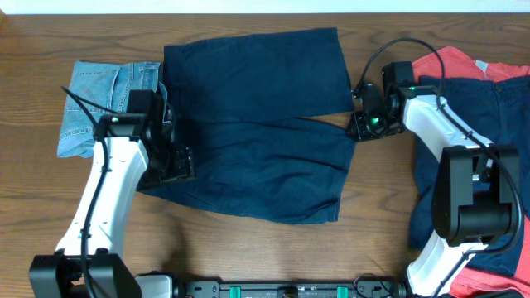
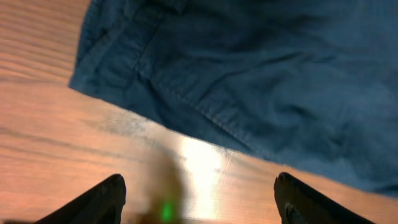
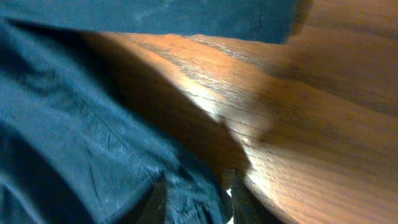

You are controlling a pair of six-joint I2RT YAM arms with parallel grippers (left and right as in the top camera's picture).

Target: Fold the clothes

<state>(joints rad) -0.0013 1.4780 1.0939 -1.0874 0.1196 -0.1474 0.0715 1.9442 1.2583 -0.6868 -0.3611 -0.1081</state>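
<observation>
Navy shorts (image 1: 257, 124) lie spread flat in the middle of the wooden table (image 1: 50, 199). My left gripper (image 1: 178, 165) is at their lower-left waistband corner. In the left wrist view its fingers (image 2: 199, 202) are wide open over bare wood, just short of the waistband edge (image 2: 205, 106). My right gripper (image 1: 362, 126) is at the right edge of the shorts, by the leg hems. In the right wrist view its fingers (image 3: 196, 199) are closing on a fold of the navy fabric (image 3: 74, 143).
Folded light-blue jeans (image 1: 95, 99) lie at the left, partly under my left arm. A pile of clothes sits at the right edge: a red garment (image 1: 451, 62) and dark navy cloth (image 1: 505, 124).
</observation>
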